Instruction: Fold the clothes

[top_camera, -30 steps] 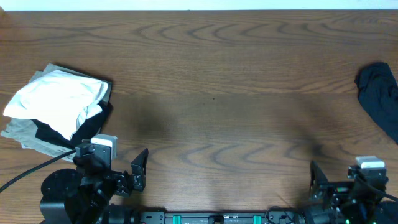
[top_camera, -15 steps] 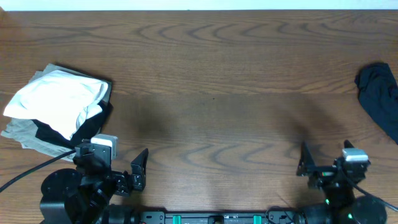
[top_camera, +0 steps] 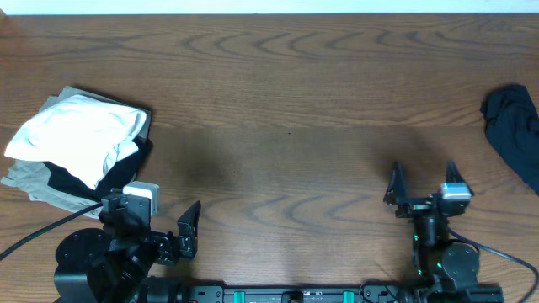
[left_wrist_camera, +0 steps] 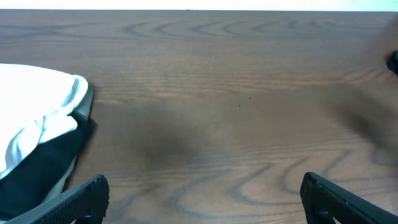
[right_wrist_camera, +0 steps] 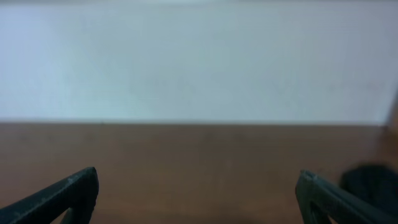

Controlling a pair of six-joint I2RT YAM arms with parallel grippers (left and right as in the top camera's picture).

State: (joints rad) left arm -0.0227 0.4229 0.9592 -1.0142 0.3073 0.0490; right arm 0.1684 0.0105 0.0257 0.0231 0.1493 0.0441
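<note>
Holding nothing, both grippers stand with their jaws spread wide at the near edge of the wooden table [top_camera: 286,84]: the left gripper [left_wrist_camera: 205,182] sits at the near left corner, just beside the pile of clothes [top_camera: 76,143], and the right gripper [top_camera: 423,178] points toward the far edge from the near right. The pile lies on the table's left side, with a wrinkled white garment [top_camera: 80,130] on top and a black one [top_camera: 126,172] and a grey one [top_camera: 29,181] showing beneath it. A dark garment [top_camera: 514,135] lies crumpled at the right edge, well apart from the right gripper.
</note>
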